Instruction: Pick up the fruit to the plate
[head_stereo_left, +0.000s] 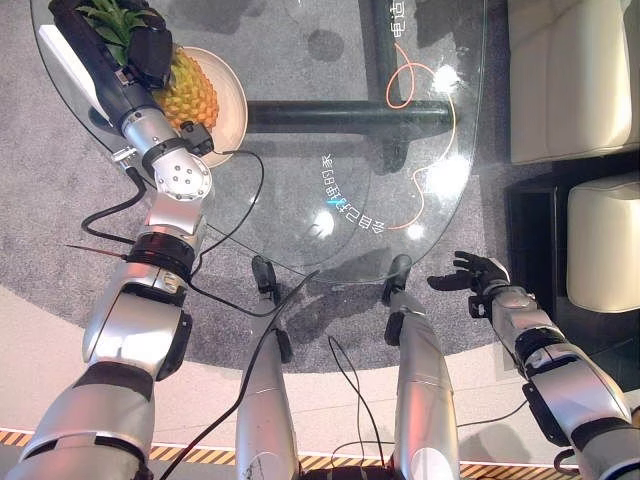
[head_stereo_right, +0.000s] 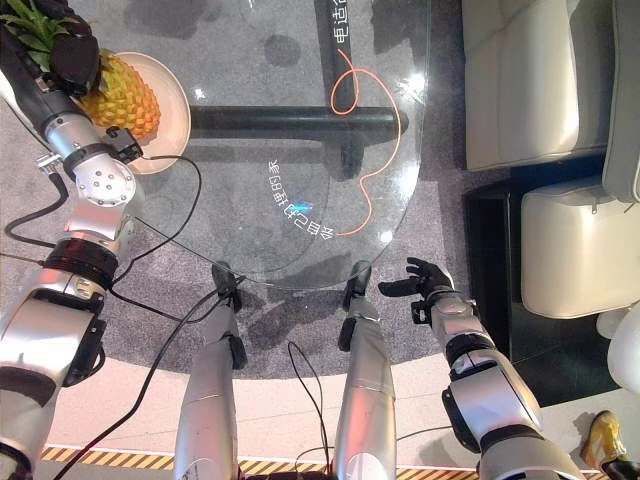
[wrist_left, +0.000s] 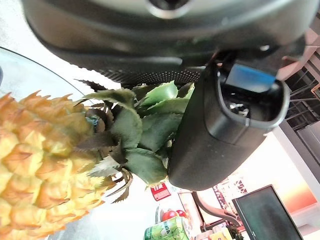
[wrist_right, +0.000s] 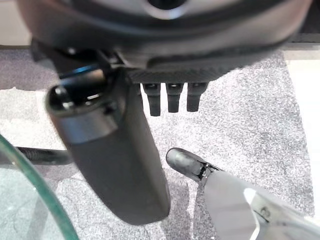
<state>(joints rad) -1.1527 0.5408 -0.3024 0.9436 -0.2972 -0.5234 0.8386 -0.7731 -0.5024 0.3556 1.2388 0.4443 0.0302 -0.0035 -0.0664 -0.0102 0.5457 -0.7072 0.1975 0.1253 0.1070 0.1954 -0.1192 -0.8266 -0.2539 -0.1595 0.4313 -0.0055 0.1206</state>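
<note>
Head and wrist views. The pineapple (head_stereo_left: 186, 90) lies on the cream plate (head_stereo_left: 232, 95) at the far left corner of the glass desk (head_stereo_left: 300, 150). The left hand (head_stereo_left: 148, 48) sits at the pineapple's leafy crown (wrist_left: 145, 125), fingers curled round the leaves. The right hand (head_stereo_left: 472, 274) hangs beside the desk's near right edge over the grey carpet (wrist_right: 250, 115), fingers relaxed, holding nothing. An orange line is printed on the desk.

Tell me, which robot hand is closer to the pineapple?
The left. The left hand is right at the pineapple, on its leafy top, over the plate. The right hand hangs far away, off the glass table's near edge.
</note>
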